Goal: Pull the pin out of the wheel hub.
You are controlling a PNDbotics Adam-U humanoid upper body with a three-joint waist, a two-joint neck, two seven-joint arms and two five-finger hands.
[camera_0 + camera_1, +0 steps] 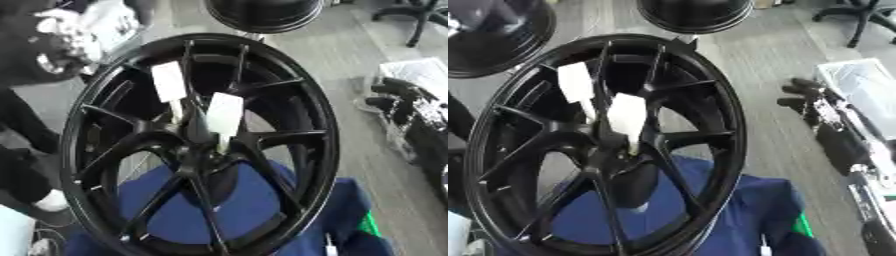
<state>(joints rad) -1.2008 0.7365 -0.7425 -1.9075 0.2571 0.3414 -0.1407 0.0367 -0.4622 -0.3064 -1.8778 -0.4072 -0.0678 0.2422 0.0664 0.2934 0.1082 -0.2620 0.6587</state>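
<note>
Black wheel hub (201, 150) stood upright, tilted, on blue cloth (254, 200) at view centre, spokes facing camera. Two white pins with flat tags stuck out near hub centre: left pin (169, 85) higher, right pin (224, 116) lower, just beside it, both seated in hub. Right hand (811, 97) hung at right, well apart from wheel, dark fingers (796, 83) loosely extended, holding nothing. Left hand seen blurred at top left. Second black wheel (695, 14) lay beyond, at top edge.
</note>
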